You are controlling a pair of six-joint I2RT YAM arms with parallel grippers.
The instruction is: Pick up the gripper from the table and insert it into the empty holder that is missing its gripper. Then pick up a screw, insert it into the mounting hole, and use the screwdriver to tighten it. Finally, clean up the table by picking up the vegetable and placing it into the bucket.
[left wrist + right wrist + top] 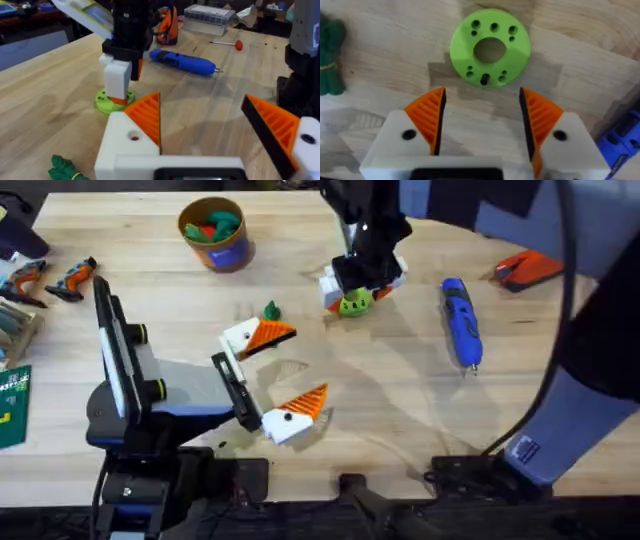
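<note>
Both arms' jaws stand apart, holding nothing. Across the wooden counter (400,410), the left gripper (285,380) sits low at centre of the overhead view, seemingly waiting. The right gripper (362,288), upper centre, hovers over the lime-green disc (490,47), likely lining up on it. Right of it lies the blue screwdriver (461,320); upper left stands the bucket (216,235). The vegetable (271,311) lies between.

Robotics lab/workshop, wooden bench (400,410), blue electric screwdriver (461,320), parts bins at back (209,19)
</note>
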